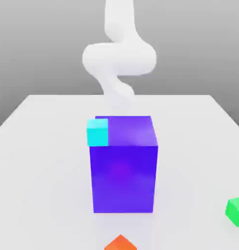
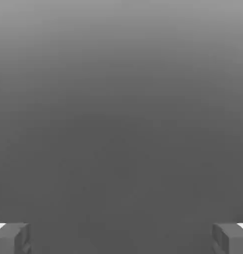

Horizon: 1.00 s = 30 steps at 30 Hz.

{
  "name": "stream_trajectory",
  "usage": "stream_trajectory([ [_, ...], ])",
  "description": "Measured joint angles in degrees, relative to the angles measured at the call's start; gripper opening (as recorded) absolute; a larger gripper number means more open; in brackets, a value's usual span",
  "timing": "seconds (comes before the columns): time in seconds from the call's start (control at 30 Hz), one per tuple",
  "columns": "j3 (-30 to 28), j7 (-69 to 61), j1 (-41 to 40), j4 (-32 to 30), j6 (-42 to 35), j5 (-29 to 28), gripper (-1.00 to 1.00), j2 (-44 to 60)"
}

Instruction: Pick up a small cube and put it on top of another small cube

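Near the exterior view's right edge, at about four o'clock from the middle of the table, we find the small cube, bright green and partly cut off by the frame. It sits directly on the pale tabletop, tilted so that a corner faces us, and nothing touches it.

From there, toward nine o'clock and well apart, we meet the big blue-purple block, which stands upright at the centre of the table and dwarfs every other piece. Its front face is a deep blue with a violet glow, and its top face is a lighter purple. At the block's upper corner on the exterior view's left, at roughly eleven o'clock from its front face, we see a small cyan cube; whether it rests on the block or sits behind it we cannot tell.

At six o'clock from the block, at the lower edge of the picture, we see the tip of an orange cube, near the block but not touching it.

Beyond the block, at twelve o'clock, the white arm curves up and out of the frame.

Through the hand view, we see the gripper with its two grey fingertips spread far apart, released and grasping nothing, against a plain grey backdrop.
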Motion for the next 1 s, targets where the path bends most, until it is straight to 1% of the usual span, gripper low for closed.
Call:
stream_trajectory([
  [0.23, 3.3, 1.0, 2.3, 3.7, 2.3, 1.1, 0.00, 14.8],
  [0.43, 6.6, 2.9, 4.2, 6.7, 4.3, 0.4, 0.00, 27.3],
  [0.67, 9.6, 6.6, 8.2, 10.3, 6.6, -2.6, 0.00, 41.9],
  [1.0, 10.4, 12.8, 15.3, 15.5, 9.6, -8.2, 0.00, 63.1],
])
